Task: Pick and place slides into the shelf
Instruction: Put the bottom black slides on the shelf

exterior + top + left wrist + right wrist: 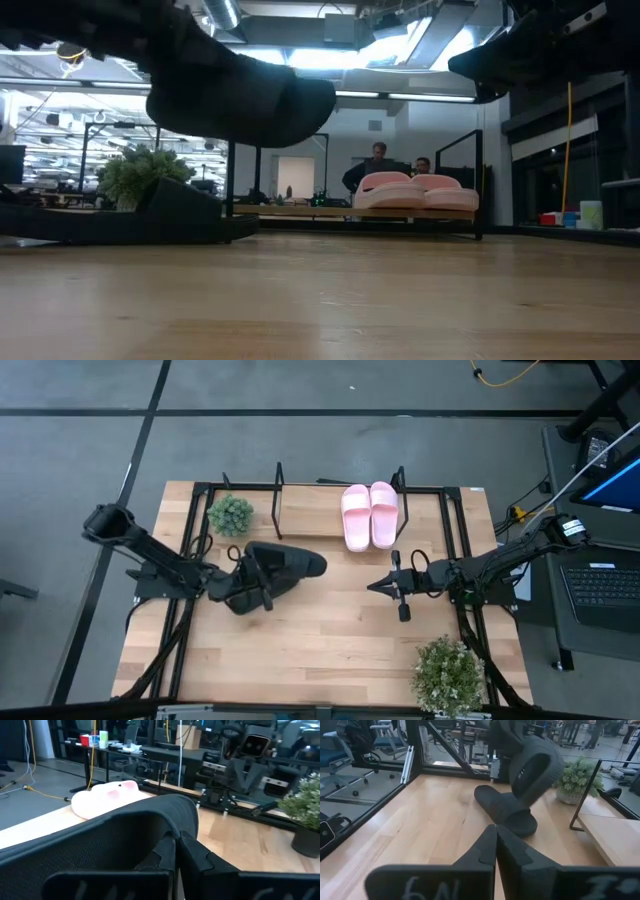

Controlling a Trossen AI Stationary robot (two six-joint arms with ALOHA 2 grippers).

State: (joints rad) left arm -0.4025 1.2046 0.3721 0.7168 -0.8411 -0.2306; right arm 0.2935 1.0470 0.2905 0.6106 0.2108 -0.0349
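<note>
Two pale pink slides (370, 515) stand side by side on the shelf's wooden board (310, 510) at the table's far edge; they also show in the low view (415, 190). One black slide (505, 810) lies flat on the table left of centre, its end showing in the high view (315, 565). My left gripper (250, 582) is shut on the second black slide (535, 767), which hangs above the first one (240, 95). My right gripper (375, 587) is shut and empty, above the table right of centre, pointing toward the black slides. My left gripper pinches a curved edge of the black slide (172, 827) between its two fingers. It comes from the table's left side. The slide is lifted clear of the table and tilted, its strap opening (532, 770) turned toward the table's right. Which part of the slide the edge belongs to, I cannot tell.
A small potted plant (230, 515) stands at the shelf's left end, and a larger one (450, 675) at the near right corner. A black frame (455, 530) runs around the table. The board left of the pink slides (300, 505) is bare. People sit behind the shelf in the low view (380, 165).
</note>
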